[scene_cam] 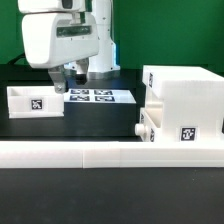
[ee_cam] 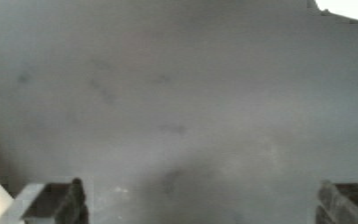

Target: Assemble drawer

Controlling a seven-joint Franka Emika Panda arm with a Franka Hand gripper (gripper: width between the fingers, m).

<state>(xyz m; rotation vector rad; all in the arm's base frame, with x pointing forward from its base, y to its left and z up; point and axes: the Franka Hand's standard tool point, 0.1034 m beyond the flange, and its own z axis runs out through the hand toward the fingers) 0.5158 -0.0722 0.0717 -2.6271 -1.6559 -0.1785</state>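
While exterior view shows housing (scene_cam: 186, 100) and tray (scene_cam: 35, 101), wrist view shows jaws spread, empty.

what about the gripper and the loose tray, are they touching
Apart. The wrist view shows the gripper open, with only bare table between its fingers and the tray not reaching them.

Bright, even light across the exterior view; the white housing (scene_cam: 185, 100) on the right nearly washes out against the black table (scene_cam: 100, 125); edges soft; wrist view dim, grey, blurred; the fingers (ee_cam: 51, 205) dark and unfocused.
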